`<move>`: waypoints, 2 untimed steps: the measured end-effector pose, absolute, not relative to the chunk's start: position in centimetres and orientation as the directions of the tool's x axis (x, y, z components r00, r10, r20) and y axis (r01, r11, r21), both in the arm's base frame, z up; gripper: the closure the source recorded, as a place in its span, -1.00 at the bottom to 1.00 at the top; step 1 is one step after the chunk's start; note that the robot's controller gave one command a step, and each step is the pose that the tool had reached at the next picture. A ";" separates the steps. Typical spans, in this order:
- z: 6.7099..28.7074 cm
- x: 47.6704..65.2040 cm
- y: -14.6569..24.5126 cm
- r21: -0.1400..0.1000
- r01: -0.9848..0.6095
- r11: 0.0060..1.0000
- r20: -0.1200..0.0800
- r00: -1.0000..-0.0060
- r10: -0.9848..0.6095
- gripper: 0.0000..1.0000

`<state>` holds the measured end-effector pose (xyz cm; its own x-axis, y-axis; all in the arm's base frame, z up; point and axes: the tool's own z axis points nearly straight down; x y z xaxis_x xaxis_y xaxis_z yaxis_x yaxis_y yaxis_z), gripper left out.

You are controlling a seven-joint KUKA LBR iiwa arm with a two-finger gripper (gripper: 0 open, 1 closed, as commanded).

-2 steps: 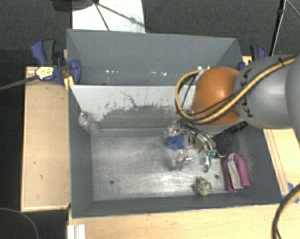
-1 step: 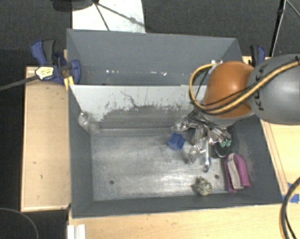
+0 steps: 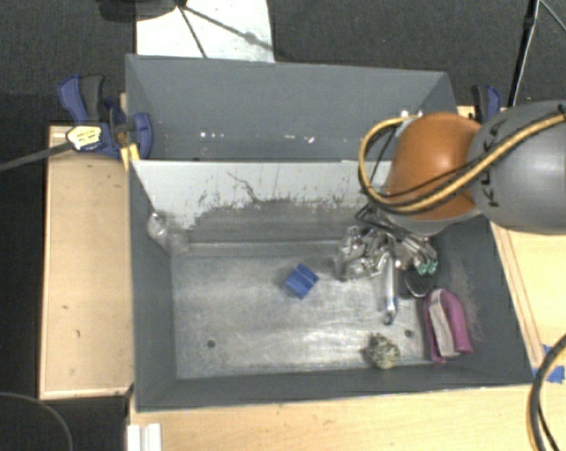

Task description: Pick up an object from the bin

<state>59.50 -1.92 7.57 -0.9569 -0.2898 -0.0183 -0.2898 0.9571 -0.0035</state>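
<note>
Right of centre in the bin (image 3: pixel 264 111), low over the floor, the gripper (image 3: pixel 363 256) is seen, w/ the orange-covered wrist (image 3: pixel 433 167) above it. Whether it is open or closed cannot be told, and nothing can be made out as held. Nearest things: a blue block (image 3: pixel 301 281) just to its left, lying apart on bare floor, and a slim metal tool (image 3: pixel 389 299) just to its right, pointing toward the front wall. A pink piece (image 3: pixel 448 322) and a grey lump (image 3: pixel 384 352) lie farther off, front right. The block is judged the likely pick: prob. light, stiff, not fragile, w/ flat sides best gripped across two opposite faces. The tool is judged smooth, slippery and flat to the floor, so harder to take; if chosen, it should be pinched across its shaft.
</note>
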 end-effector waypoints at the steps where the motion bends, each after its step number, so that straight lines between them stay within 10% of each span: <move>1: 16.7 53.7 -1.9 -0.001 -0.190 0.982 -0.007 -0.982 -0.190 1.00; 2: 16.3 53.7 -1.9 0.001 -0.189 0.982 -0.001 -0.982 -0.189 -1.00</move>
